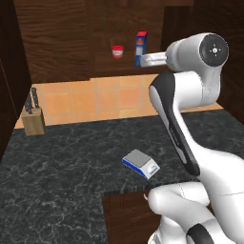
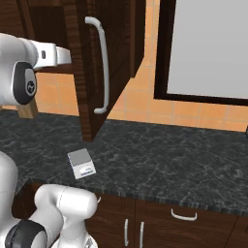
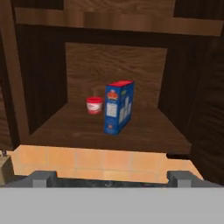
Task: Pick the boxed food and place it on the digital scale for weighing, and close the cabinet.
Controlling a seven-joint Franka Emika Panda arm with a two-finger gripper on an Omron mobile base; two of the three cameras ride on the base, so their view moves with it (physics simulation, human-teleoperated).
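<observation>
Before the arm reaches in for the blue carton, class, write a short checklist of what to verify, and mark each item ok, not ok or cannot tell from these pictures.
1. Gripper open wide enough for the carton: ok, its tips stand far apart.
2. Boxed food upright on the cabinet shelf, centred ahead of the hand: ok.
3. Red-and-white cup apart from the carton: ok, a gap shows between them.
4. Cabinet door open, leaving the way in free: ok.
5. Digital scale on the counter with a bare top plate: ok.
6. Carton within the arm's reach without driving the base: cannot tell.
</observation>
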